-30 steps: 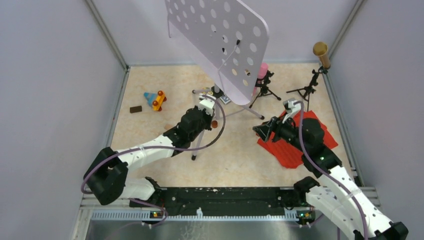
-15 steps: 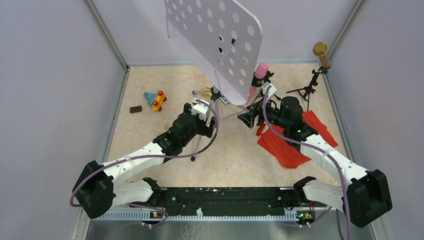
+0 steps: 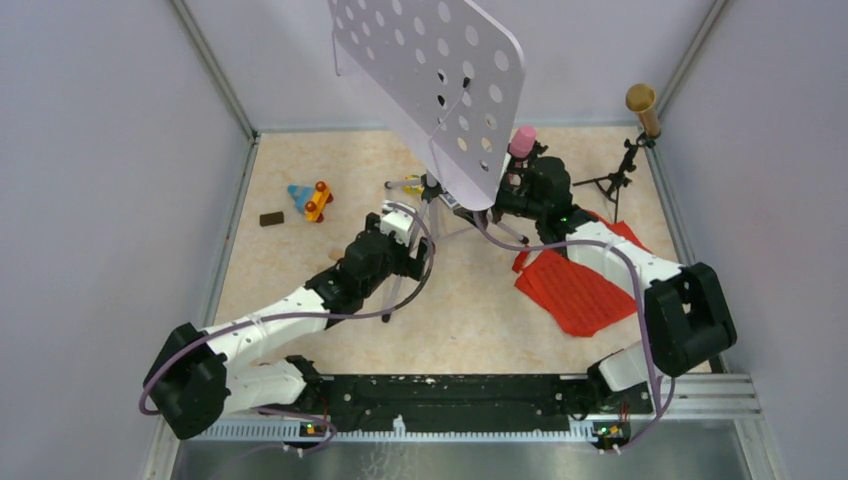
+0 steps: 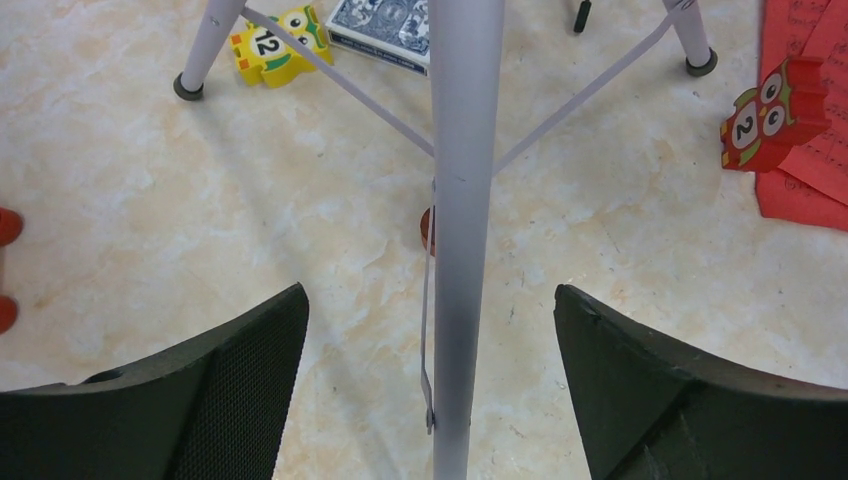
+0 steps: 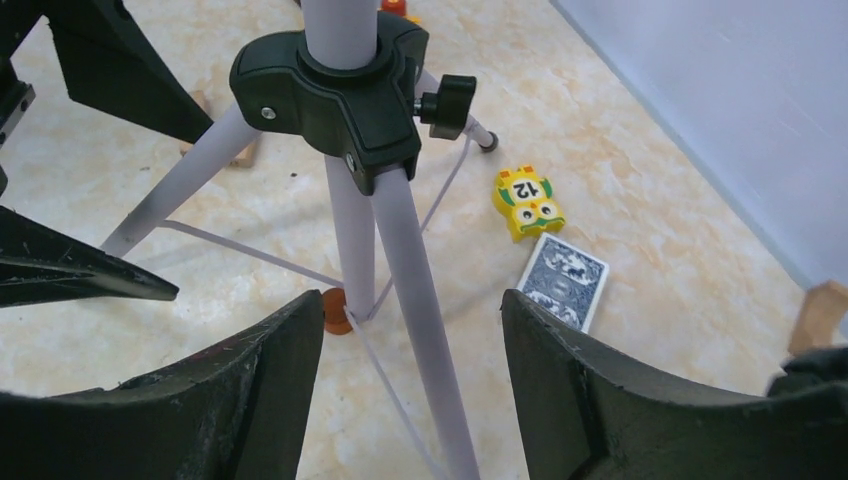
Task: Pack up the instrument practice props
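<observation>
The grey hole-punched tray (image 3: 430, 70) stands high on its silver tripod pole (image 5: 340, 25). My left gripper (image 3: 400, 228) (image 4: 430, 292) is open, its fingers either side of a silver tripod leg (image 4: 462, 200) without touching it. Open too, my right gripper (image 3: 497, 208) (image 5: 412, 297) straddles another leg (image 5: 425, 300) below the black hub (image 5: 340, 85). Just behind the right wrist is the pink microphone (image 3: 522, 140). At the back right, the gold microphone (image 3: 641, 100) sits on a black mic tripod (image 3: 612, 182). Red sheet-music pages (image 3: 575, 290) lie on the floor at right.
A blue card deck (image 5: 563, 280) and a yellow owl block (image 5: 528, 203) lie by the tripod feet. A red owl block (image 4: 775, 115) rests at the edge of the pages. Colourful toys (image 3: 310, 198) and a dark block (image 3: 271, 218) sit at left. Walls close in the sides.
My left gripper has opened off the tripod leg. The right arm has swung from over the red pages to the stand's legs beside the pink microphone.
</observation>
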`<state>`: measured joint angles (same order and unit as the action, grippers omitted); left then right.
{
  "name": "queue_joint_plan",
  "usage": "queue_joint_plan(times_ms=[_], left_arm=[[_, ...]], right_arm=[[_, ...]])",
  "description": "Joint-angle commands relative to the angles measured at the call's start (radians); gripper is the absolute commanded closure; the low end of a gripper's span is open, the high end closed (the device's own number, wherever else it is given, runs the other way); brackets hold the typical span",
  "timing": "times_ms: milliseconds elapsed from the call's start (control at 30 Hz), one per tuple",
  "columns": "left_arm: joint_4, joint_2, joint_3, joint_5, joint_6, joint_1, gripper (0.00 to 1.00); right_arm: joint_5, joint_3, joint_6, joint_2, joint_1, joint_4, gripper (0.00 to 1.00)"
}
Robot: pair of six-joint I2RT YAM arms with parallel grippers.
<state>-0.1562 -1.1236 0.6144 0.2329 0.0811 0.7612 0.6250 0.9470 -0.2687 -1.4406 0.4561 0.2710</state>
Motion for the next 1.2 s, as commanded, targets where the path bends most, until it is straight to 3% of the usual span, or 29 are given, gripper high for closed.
queue_joint_plan(times_ms=[0,167,333,600,800,1167], left_arm=[[-0.007,-0.040,-0.002,0.020,0.047,-0.017,0.05],[0.010,-0.094,0.030,0.023,0.048,-0.077,0.08],[0.024,-0.162,0.096,-0.062,0.006,-0.208,0.14],[0.027,-0.266,0.203,-0.142,-0.031,-0.348,0.18],[0.028,-0.347,0.261,-0.185,-0.058,-0.386,0.19],[0.008,-0.451,0.348,-0.215,-0.091,-0.410,0.17]], right_arm=[[0.176,0.081,-0.077,-0.083,-0.006,0.044,0.35],[0.269,0.052,-0.028,-0.100,0.009,0.088,0.37],[0.181,-0.021,-0.064,-0.046,0.087,0.095,0.40],[0.106,-0.131,0.014,0.023,0.172,0.200,0.45],[0.120,-0.173,0.013,0.053,0.233,0.189,0.45],[-0.009,-0.246,0.042,0.075,0.356,0.244,0.49]])
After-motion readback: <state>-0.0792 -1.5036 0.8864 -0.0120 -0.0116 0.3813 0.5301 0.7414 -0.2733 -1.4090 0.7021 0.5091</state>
